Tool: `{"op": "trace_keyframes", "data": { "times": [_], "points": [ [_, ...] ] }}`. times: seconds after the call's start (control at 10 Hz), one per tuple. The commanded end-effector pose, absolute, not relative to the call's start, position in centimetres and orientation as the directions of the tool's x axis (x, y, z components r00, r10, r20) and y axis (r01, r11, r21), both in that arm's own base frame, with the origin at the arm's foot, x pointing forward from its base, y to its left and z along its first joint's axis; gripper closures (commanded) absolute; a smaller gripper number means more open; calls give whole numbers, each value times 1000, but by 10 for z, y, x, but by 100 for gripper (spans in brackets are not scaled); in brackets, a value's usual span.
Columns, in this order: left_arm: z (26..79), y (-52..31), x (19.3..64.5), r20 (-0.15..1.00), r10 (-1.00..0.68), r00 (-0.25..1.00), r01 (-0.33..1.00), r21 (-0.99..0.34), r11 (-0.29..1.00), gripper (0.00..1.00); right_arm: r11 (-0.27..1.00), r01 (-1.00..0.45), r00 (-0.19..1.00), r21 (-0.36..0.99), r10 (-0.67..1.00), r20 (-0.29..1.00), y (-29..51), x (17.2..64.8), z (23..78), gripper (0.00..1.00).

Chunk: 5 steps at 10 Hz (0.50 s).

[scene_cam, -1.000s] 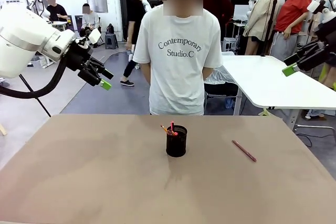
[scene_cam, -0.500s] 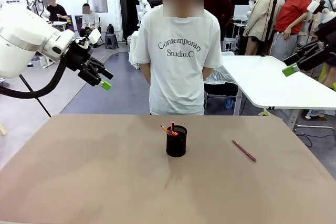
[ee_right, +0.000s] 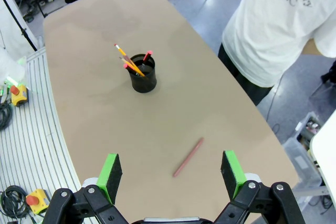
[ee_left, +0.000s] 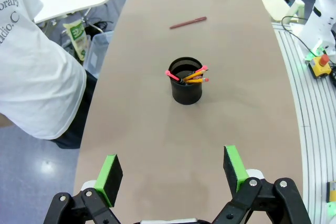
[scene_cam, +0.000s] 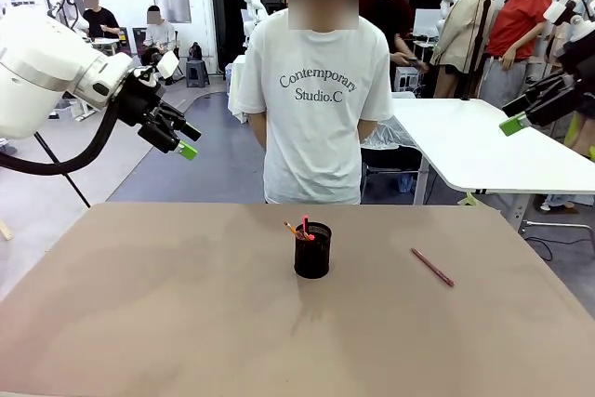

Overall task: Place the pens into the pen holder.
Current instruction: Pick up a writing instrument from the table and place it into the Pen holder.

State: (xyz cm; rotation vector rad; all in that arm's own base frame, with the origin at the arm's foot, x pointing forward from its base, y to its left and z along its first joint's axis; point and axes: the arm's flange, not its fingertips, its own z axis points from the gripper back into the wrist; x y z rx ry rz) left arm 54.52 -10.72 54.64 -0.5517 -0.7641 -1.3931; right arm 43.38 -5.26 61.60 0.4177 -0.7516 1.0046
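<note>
The black mesh pen holder (scene_cam: 312, 250) stands upright at the table's middle, also seen as the pen holder (ee_left: 187, 81) and the pen holder (ee_right: 143, 73). The yellow-orange pencil (ee_right: 127, 58) and the black pen with red ends (ee_left: 174, 75) lean inside it. The pinkish-red pen (scene_cam: 432, 267) lies flat on the table to the right, apart from the cup; the same pen (ee_right: 188, 157) and pen (ee_left: 188, 22) show in the wrist views. My left gripper (scene_cam: 183, 138) hangs high at the left, open and empty. My right gripper (scene_cam: 511, 118) hangs high at the right, open.
A person in a white T-shirt (scene_cam: 314, 90) stands at the table's far edge, hands behind the back. A white table (scene_cam: 483, 146) stands behind on the right. The brown table (scene_cam: 167, 323) spreads wide around the cup.
</note>
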Motion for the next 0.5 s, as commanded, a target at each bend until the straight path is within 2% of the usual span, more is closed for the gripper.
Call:
{"op": "trace_keyframes", "data": {
  "times": [0.0, 0.2, 0.3, 0.4],
  "points": [
    [547, -106, 546, 752, -659, 3, 988, 99, 118, 0, 489, -872, 316, -20, 594, 740, -52, 433, 618, 0],
    [547, -106, 546, 752, -659, 3, 988, 99, 118, 0, 490, -872, 321, -19, 601, 732, -53, 434, 616, 0],
    [547, -106, 546, 752, -659, 3, 988, 99, 118, 0, 502, -865, 367, 2, 630, 685, -37, 443, 611, 0],
    [547, -106, 546, 752, -659, 3, 988, 99, 118, 0, 575, -818, 454, 19, 625, 636, -21, 449, 601, 0]
  ]
}}
